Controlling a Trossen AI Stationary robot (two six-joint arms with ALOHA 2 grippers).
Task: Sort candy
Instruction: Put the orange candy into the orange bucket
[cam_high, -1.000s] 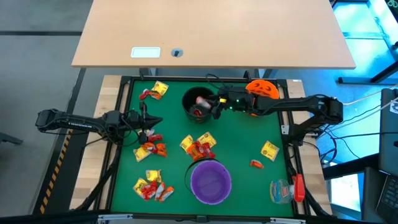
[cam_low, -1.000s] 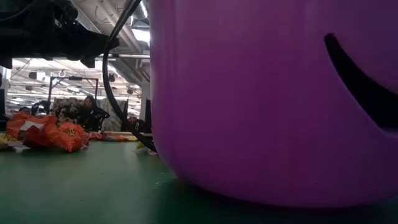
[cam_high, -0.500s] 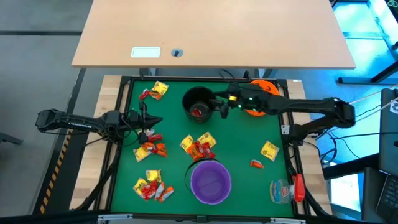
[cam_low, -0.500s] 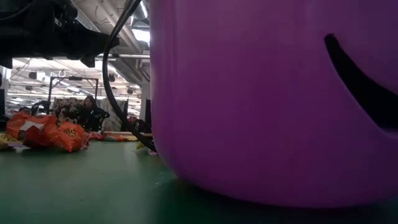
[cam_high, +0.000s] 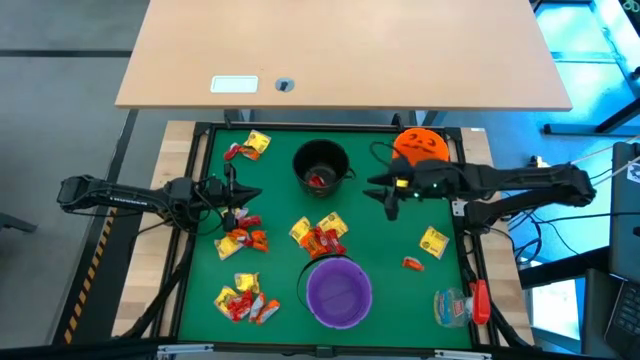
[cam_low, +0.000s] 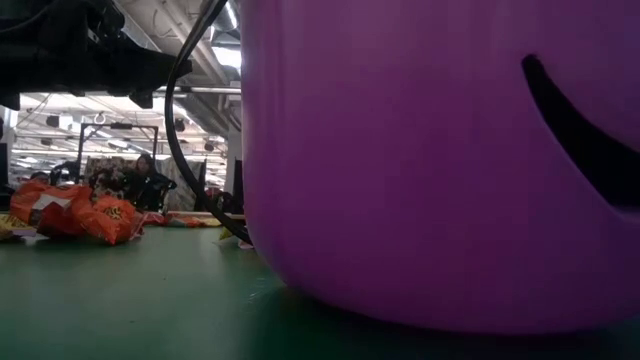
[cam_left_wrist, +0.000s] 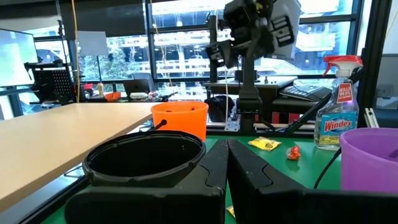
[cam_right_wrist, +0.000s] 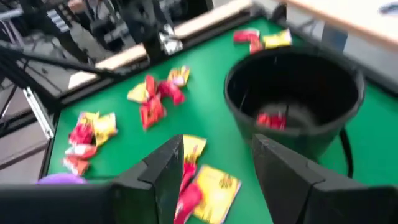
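Candy in yellow, red and orange wrappers lies in small heaps on the green mat: at the far left (cam_high: 248, 147), beside my left gripper (cam_high: 241, 232), in the middle (cam_high: 320, 236), at the near left (cam_high: 243, 299) and on the right (cam_high: 433, 241). One red candy (cam_right_wrist: 271, 119) lies in the black bowl (cam_high: 320, 164). My right gripper (cam_high: 383, 193) hovers open and empty between the black bowl and the orange bowl (cam_high: 421, 145). At the mat's left edge my left gripper (cam_high: 243, 195) is shut, with nothing in it.
A purple bowl (cam_high: 338, 292) stands at the near middle and fills most of the low view (cam_low: 430, 160). A clear spray bottle with a red trigger (cam_high: 460, 305) stands at the near right corner. A wooden table (cam_high: 340, 55) stands beyond the mat.
My right gripper has drawn back from over the black bowl toward the table's right edge, rising as it went. A red candy stays in the black bowl.
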